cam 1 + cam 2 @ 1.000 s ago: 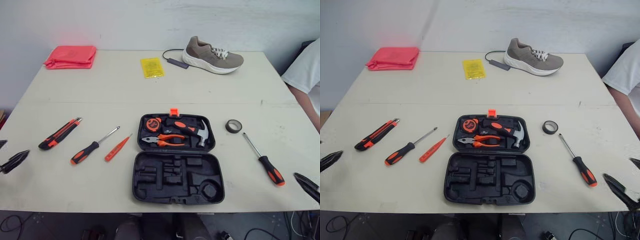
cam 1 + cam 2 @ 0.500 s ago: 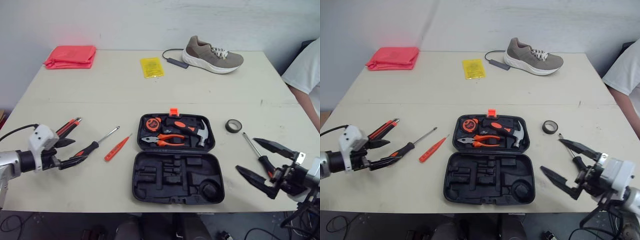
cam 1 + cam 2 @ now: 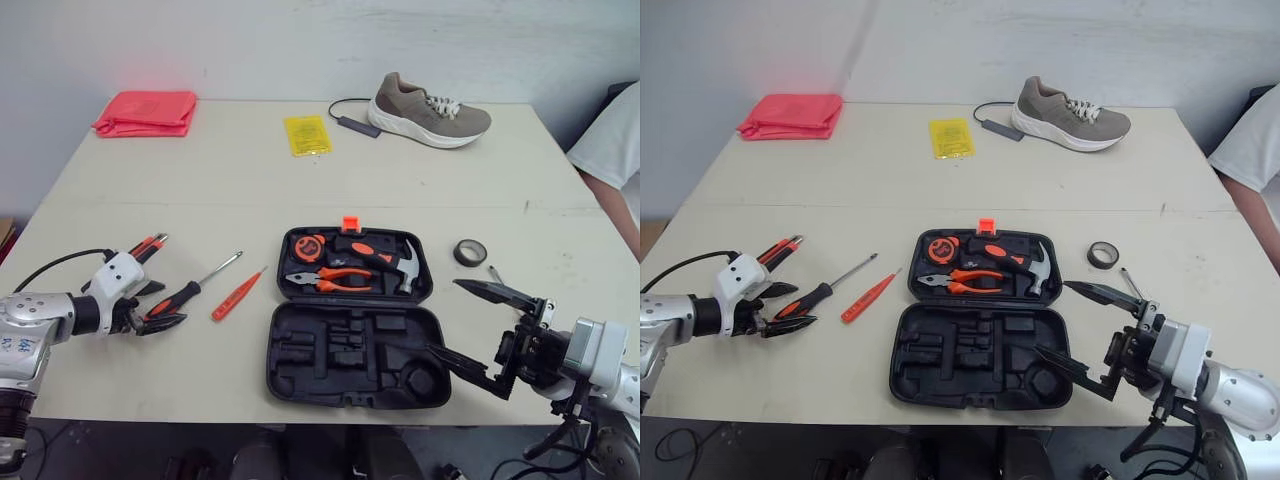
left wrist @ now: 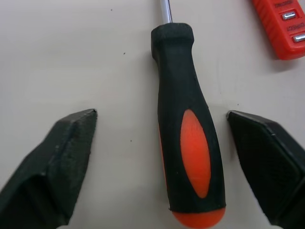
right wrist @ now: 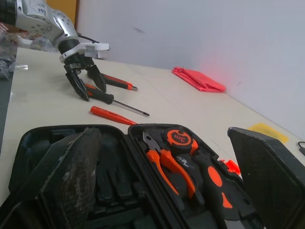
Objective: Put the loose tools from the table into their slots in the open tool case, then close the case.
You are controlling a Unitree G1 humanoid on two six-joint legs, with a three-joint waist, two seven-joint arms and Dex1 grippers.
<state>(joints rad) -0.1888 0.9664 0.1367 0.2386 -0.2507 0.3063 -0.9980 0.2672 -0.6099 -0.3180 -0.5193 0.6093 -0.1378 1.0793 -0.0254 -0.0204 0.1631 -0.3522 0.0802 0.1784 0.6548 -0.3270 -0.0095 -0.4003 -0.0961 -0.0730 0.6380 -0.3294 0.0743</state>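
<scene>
At the table's near-left edge, 9 o'clock from the case, my left gripper sits low over the left screwdriver. Fingers spread, nothing gripped.

Left wrist view adds detail: the black-and-orange handle lies flat between my two fingers, clear of both, shaft pointing away from me. An orange tool corner shows beside it; can't tell which tool.

Head view adds the neighbours: knife at 10 o'clock of that gripper, orange tester at 3 o'clock of the screwdriver, both loose on the table.

My right gripper hangs at the case's right edge, fingers wide apart, empty. One finger reaches over the empty tray's right corner. Behind it, the right screwdriver shows just its shaft tip. Tape roll lies at 2 o'clock of the case.

Right wrist view looks across the open case: pliers, tape measure and hammer sit in the far half; the near half's slots are empty. The same view catches my left gripper straddling the screwdriver handle.

Surface: pale tabletop against a white wall. Far side, 12 o'clock: yellow packet, shoe with a cabled adapter. Red cloth at 10 o'clock. A person's white sleeve at 3 o'clock, off the table.
</scene>
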